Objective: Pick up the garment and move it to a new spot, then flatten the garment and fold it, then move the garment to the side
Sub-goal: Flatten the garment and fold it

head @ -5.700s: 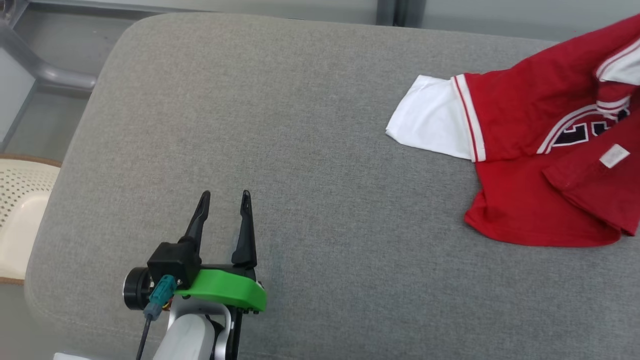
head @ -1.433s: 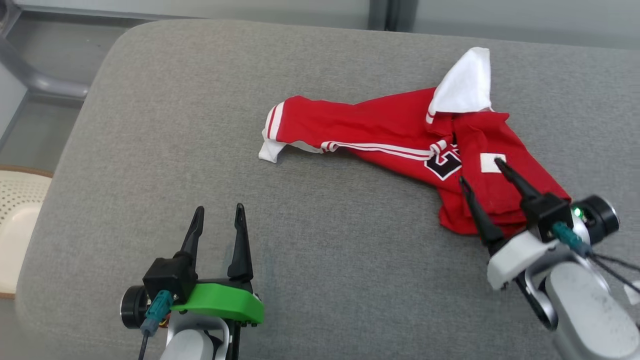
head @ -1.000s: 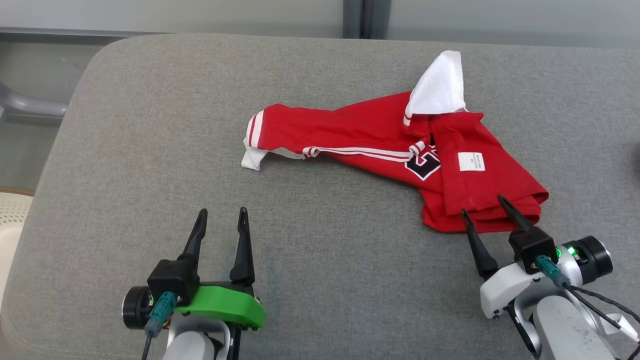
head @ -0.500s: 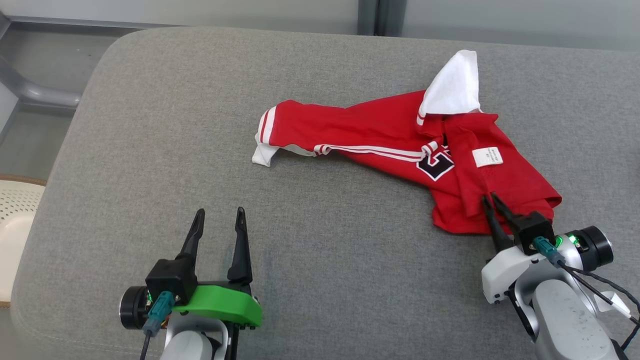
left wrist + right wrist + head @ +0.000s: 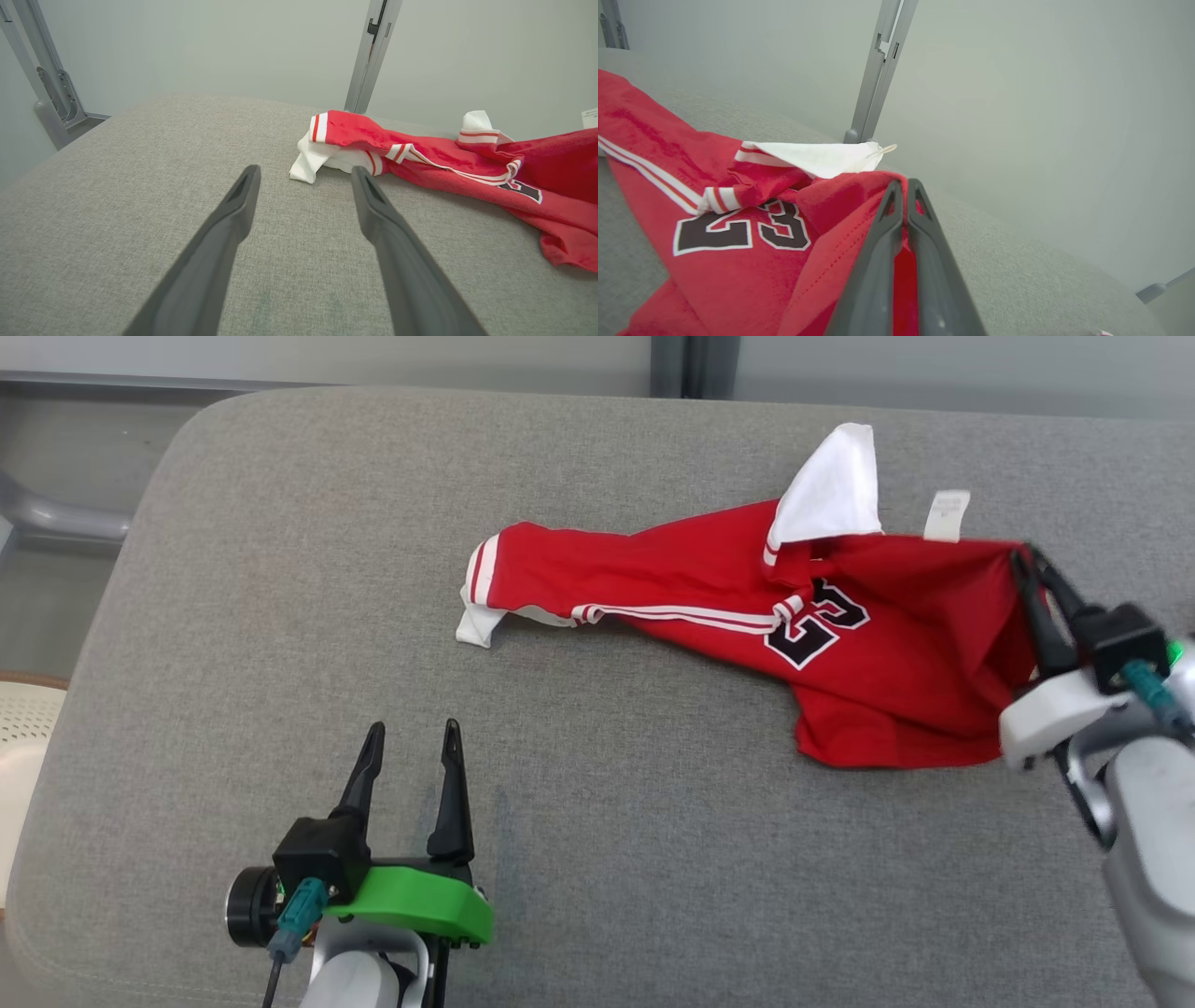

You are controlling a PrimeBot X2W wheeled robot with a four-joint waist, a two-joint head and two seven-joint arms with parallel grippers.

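One red jersey (image 5: 691, 588) with a black 23 lies on the grey fabric cushion (image 5: 280, 616), in its far right part. Its long axis runs left to right, one sleeve end pointing toward the middle and the hem toward the right edge. The right gripper (image 5: 1024, 558) is clenched on the hem's far corner, and the cloth is pulled taut there. The left gripper (image 5: 414, 728), fingers spread and empty, sits by the near left edge, well apart from the jersey. The jersey shows two white sleeve ends (image 5: 831, 485) and one white label (image 5: 945, 513).
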